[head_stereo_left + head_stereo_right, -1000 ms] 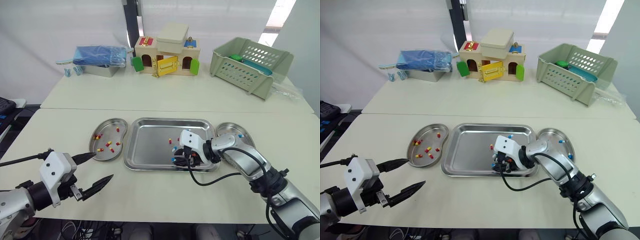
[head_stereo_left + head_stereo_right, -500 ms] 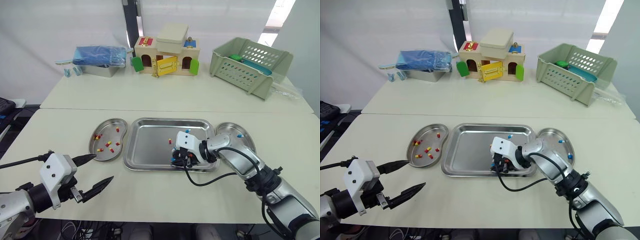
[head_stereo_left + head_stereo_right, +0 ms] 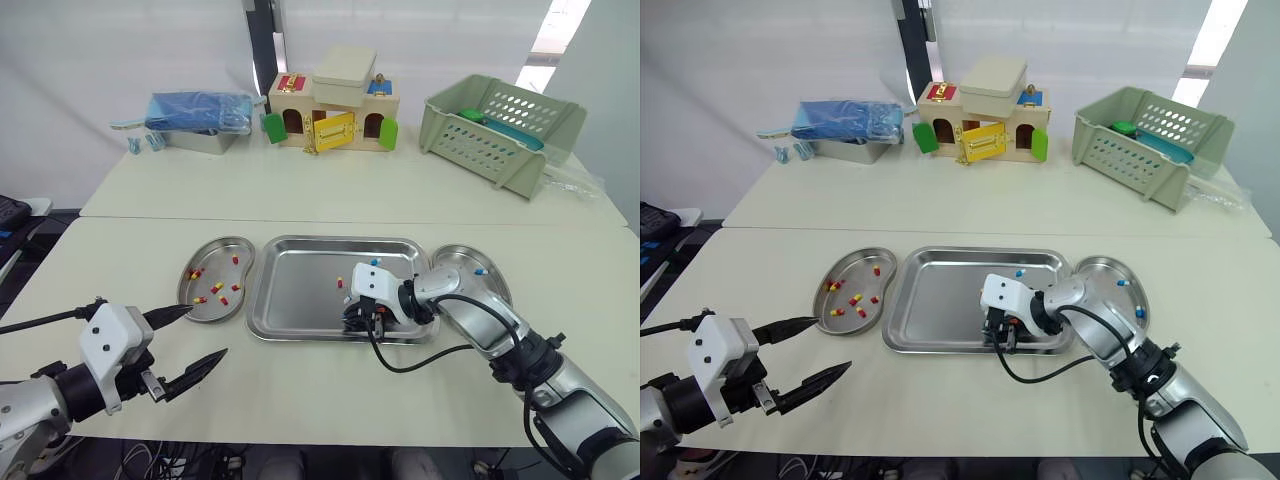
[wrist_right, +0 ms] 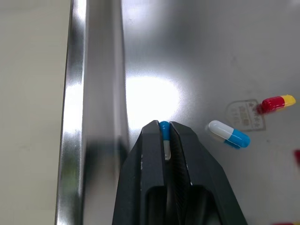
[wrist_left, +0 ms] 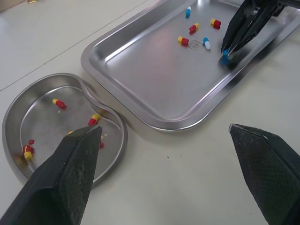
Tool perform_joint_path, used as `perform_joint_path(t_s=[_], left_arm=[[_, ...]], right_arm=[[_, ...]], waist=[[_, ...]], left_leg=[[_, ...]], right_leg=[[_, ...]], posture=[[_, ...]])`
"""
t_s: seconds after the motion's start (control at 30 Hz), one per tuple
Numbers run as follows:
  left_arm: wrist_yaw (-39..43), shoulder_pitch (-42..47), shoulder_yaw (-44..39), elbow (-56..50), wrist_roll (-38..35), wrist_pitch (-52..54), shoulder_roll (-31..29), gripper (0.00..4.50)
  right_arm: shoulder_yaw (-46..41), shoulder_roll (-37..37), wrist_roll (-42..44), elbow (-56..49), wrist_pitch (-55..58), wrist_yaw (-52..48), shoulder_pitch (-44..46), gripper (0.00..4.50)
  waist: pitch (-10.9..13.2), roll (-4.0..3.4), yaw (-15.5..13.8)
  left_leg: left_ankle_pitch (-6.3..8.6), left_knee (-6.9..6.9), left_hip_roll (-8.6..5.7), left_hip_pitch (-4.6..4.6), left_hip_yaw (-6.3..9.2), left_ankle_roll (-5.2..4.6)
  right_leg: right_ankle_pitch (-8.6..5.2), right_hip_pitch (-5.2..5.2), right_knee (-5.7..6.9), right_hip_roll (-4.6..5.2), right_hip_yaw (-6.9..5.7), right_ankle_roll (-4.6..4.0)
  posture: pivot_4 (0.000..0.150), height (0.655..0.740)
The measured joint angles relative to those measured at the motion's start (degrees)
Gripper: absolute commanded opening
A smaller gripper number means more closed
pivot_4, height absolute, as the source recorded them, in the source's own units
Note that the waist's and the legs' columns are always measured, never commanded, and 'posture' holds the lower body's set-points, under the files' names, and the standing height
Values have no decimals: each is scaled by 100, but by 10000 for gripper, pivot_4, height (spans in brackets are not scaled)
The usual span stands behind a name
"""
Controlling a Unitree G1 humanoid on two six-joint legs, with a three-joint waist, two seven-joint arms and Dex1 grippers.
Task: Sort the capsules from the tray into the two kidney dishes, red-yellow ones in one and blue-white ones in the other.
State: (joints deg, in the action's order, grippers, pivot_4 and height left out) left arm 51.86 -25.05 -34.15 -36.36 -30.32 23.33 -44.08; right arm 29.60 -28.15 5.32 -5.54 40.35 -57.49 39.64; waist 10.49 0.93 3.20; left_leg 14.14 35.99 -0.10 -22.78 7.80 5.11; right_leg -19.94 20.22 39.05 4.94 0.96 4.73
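Clenched on a blue-white capsule (image 4: 164, 125), the right gripper (image 3: 356, 322) sits low at the near rim of the tray (image 3: 300, 290). Over the last second it has slid along that rim, away from the right kidney dish (image 3: 460, 262). We judge the pick secured. Next comes a lift and a carry to that dish, which already holds blue-white ones. More capsules lie loose in the tray. Our left gripper (image 3: 207, 333) hangs spread wide and empty over the table, near the left kidney dish (image 3: 222, 240) of red-yellow capsules.
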Motion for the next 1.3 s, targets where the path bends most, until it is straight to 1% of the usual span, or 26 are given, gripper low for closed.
perform_joint_path(t_s=[0.1, 0.23, 0.3, 0.4, 0.6, 0.67, 0.8, 0.97, 1.1, 1.13, 1.2, 1.3], left_arm=[[8, 0, 0, 2, 0, 0, -1, 45000], [30, -71, -16, 8, 0, -17, 0, 45000], [52, -87, -35, 19, 0, -27, 0, 45000], [89, -97, -93, 22, 0, -61, 3, 45000], [110, 53, -63, 77, 12, -133, 5, 45000], [112, 152, 31, 117, 16, -133, 5, 45000], [128, 302, 113, 180, 25, -135, -3, 45000], [198, 343, 131, 250, -18, -115, -59, 45000], [269, 383, 127, 250, -103, -87, -119, 45000], [274, 395, 127, 250, -108, -79, -130, 45000], [277, 402, 122, 253, -116, -52, -147, 45000], [282, 375, 112, 256, -122, 2, -158, 45000]], right_arm=[[-546, -178, 211, -188, 175, 14, 146, 117], [-1648, -721, 516, -385, 287, 113, 163, 117], [-2065, -1049, 578, -408, 287, 133, 100, 117], [-2583, -1669, 679, -419, 170, 112, -344, 117], [-2948, -2210, 704, -179, -115, 107, -1262, 117], [-2946, -2256, 651, -76, -339, 125, -1509, 6555], [-2934, -2258, 518, 210, -623, 171, -1670, 15877], [-2952, -2275, 506, 316, -909, 123, -1922, 29525], [-3323, -2345, 920, 48, -947, -104, -2005, 42512], [-3423, -2394, 1018, -96, -937, -162, -2027, 44534], [-3678, -2567, 1306, -518, -876, -359, -2230, 44534], [-4081, -2713, 1783, -1226, -800, -647, -2782, 44534]], waist=[[0, 0, -6], [0, 0, -44], [0, 0, -53], [0, 0, -75], [0, 0, -64], [0, 0, -50], [0, 0, -32], [1, -1, -35], [1, -1, -35], [1, -1, -36], [1, -1, -54], [1, 0, -101]], left_leg=[[0, 0, 0, -1, 0, 0], [1, 0, -3, -3, -2, -1], [1, 0, -3, -3, -2, -2], [2, -1, -3, -3, -6, -3], [1, 0, -2, -2, -10, -3], [1, 0, -2, -2, -10, -3], [1, 0, -2, -2, -9, -2], [1, 0, -2, -3, -10, -2], [1, 0, -2, -3, -8, -2], [1, 1, -2, -3, -8, -2], [1, 0, -2, -3, -6, -2], [1, 1, -2, -3, -6, -3]], right_leg=[[0, 0, 0, 0, 0, 0], [0, -1, -5, 2, 0, 0], [0, -1, -5, 2, 1, 0], [0, -1, -6, 3, 2, 0], [0, -1, -3, 3, 6, 0], [0, -1, -2, 3, 5, 0], [0, -2, -2, 3, 5, 0], [0, -3, -4, 3, 5, 0], [0, -3, -4, 3, 3, 0], [0, -4, -5, 3, 4, 0], [0, -6, -7, 3, 1, 0], [0, -9, -9, 3, 0, 0]], posture=[[1500, 7400], [1500, 7400], [1500, 7400], [1500, 7400], [1500, 7400], [1500, 7400], [1500, 7400], [1500, 7400], [1500, 7400], [1500, 7400], [1500, 7400], [1500, 7400]])
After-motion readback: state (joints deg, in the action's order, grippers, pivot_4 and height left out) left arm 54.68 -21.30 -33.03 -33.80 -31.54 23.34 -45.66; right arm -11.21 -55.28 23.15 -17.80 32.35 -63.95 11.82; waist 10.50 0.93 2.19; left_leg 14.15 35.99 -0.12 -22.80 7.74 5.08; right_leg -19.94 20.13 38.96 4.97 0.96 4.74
